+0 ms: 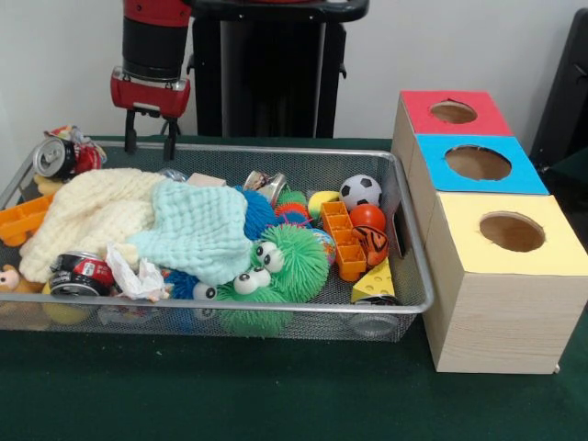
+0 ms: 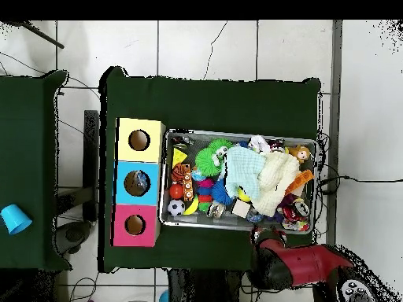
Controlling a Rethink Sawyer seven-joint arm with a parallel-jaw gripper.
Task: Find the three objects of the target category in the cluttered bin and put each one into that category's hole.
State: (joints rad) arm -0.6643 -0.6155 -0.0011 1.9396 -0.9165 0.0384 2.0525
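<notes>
The wire-mesh bin (image 1: pixel 276 148) sits on the green table, full of toys and cloths; it also shows in the overhead view (image 2: pixel 240 132). My gripper (image 1: pixel 151 138) hangs open and empty just above the bin's far left rim, near its base-side edge in the overhead view (image 2: pixel 260 234). No clear bottle with a blue label shows plainly. A see-through shape (image 1: pixel 372 323) lies low against the bin's front wall under a yellow cheese wedge (image 1: pixel 377 280); I cannot tell what it is. Beside the bin stand three boxes with holes: red-topped (image 1: pixel 423 108), blue-topped (image 1: pixel 441 152) and yellow-topped (image 1: pixel 478 207).
A cream cloth (image 1: pixel 92 216) and a mint cloth (image 1: pixel 202 230) cover the bin's middle and left. Red-and-silver cans (image 1: pixel 55 158) (image 1: pixel 81 274), a green spiky ball with eyes (image 1: pixel 294 262), a soccer ball (image 1: pixel 360 191) and orange bricks (image 1: pixel 344 241) lie around them.
</notes>
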